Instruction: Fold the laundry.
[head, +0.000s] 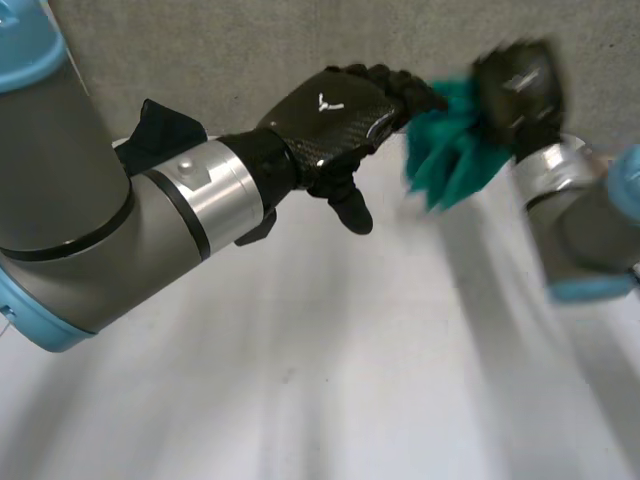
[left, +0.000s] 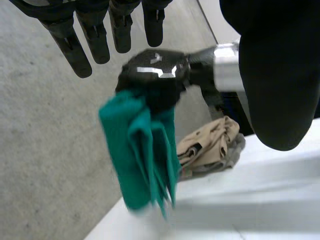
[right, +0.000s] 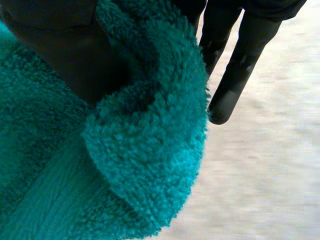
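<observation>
While the right hand (head: 515, 85) grips a bunched teal towel (head: 450, 160) upper right, the left hand (head: 345, 130), white emblem (head: 327, 102) on back, hangs straight-fingered, empty.

The fluffy teal towel (head: 450, 160) hangs from the right hand (head: 515, 85) over the white surface (head: 350, 380), beside the left hand (head: 335, 115).

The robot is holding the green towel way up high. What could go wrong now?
The teal towel hangs bunched from the right hand alone. The left hand is open beside it, so the towel might slip. In the left wrist view it hangs near the table edge, so it could land on the floor. A swing might also nudge the beige clothes pile at that edge.
</observation>
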